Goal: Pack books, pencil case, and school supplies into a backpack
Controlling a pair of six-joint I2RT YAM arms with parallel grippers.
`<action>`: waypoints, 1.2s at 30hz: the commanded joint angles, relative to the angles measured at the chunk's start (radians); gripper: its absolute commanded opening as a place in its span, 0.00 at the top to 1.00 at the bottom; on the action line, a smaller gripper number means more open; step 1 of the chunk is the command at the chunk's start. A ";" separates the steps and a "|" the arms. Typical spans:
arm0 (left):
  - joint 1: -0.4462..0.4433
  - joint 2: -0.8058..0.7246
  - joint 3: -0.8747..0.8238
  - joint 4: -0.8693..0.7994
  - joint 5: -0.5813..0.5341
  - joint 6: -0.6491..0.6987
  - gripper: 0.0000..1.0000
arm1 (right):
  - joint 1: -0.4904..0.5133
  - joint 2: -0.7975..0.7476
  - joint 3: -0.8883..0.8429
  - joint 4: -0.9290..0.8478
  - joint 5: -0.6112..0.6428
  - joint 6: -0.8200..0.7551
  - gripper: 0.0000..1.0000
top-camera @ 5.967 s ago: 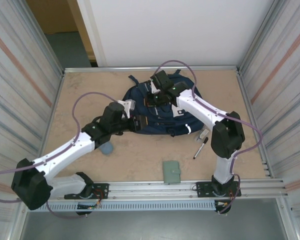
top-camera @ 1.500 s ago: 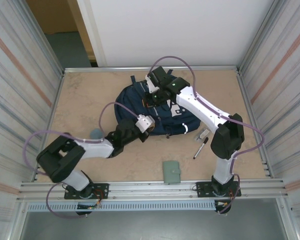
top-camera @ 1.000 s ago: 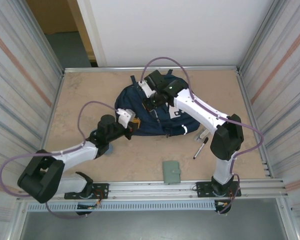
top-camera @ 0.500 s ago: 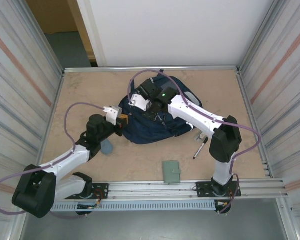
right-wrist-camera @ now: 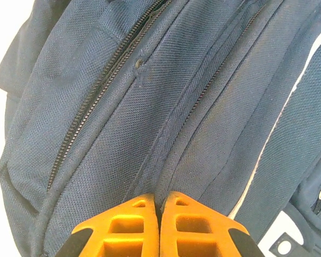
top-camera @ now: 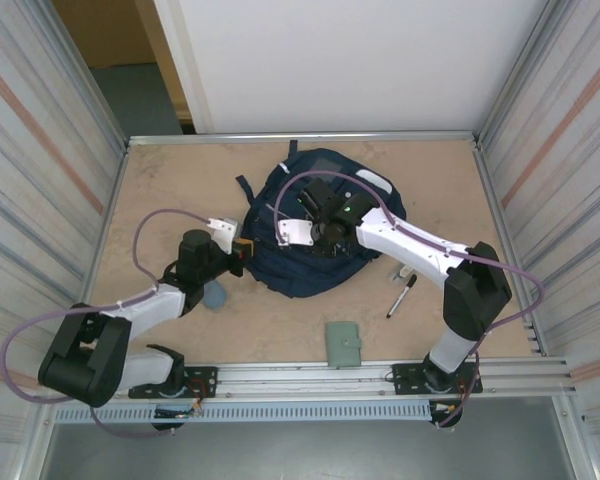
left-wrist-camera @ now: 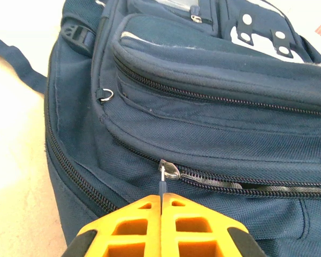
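Navy-blue cloth with pale grey-white patches marks the backpack (top-camera: 300,275), which lies on the tan table (top-camera: 170,180) a little beyond its middle, between the two arms. The left gripper (top-camera: 242,248) reaches in at the bag's left edge. In the left wrist view its orange fingers (left-wrist-camera: 123,225) are pressed tight together on the thin zip pull (left-wrist-camera: 161,184) that hangs from a metal slider (left-wrist-camera: 169,170). To the right of that slider the zip's teeth stand slightly apart, showing a dark slit, and a small D-ring (left-wrist-camera: 107,95) sits on the pocket above. The right gripper (top-camera: 310,238) comes in from the right and rests on top of the bag. Seen from its wrist, its jaws are closed with no gap (right-wrist-camera: 159,206), the tips pinching a raised ridge of the cloth between two zip lines on the backpack (right-wrist-camera: 123,107). The slate-blue pencil case (top-camera: 213,295) lies on the table just beside the left forearm, near the bag's lower left edge and partly hidden by the arm. On the right side a black marker pen (top-camera: 401,296) lies at a slant close to the bag's lower right corner, with a small pale packet (top-camera: 405,271) just beyond its far end, too small to make out further. The grey-green booklet (top-camera: 344,342) lies flat near the front rail, apart from the bag and between the two arm bases.
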 commanded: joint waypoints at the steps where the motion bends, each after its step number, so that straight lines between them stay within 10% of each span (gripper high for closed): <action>1: 0.039 0.039 0.039 0.046 0.020 -0.021 1.00 | -0.036 -0.037 -0.035 0.002 -0.034 -0.120 1.00; 12: 0.089 0.007 0.045 0.002 -0.110 0.005 1.00 | -0.089 -0.153 -0.207 0.155 -0.242 -0.446 1.00; 17: 0.089 -0.003 0.045 0.000 0.021 0.030 1.00 | -0.064 -0.139 -0.234 0.113 -0.248 -0.456 1.00; 22: 0.090 -0.051 0.069 -0.110 0.237 0.025 0.60 | -0.063 -0.180 -0.266 0.138 -0.227 -0.416 1.00; 31: 0.004 -0.200 0.079 -0.353 0.199 -0.363 0.56 | -0.107 -0.275 -0.268 0.157 -0.303 -0.395 1.00; 36: -0.116 -0.228 0.131 -0.460 0.107 -0.341 0.53 | -0.126 -0.279 -0.246 0.162 -0.357 -0.390 1.00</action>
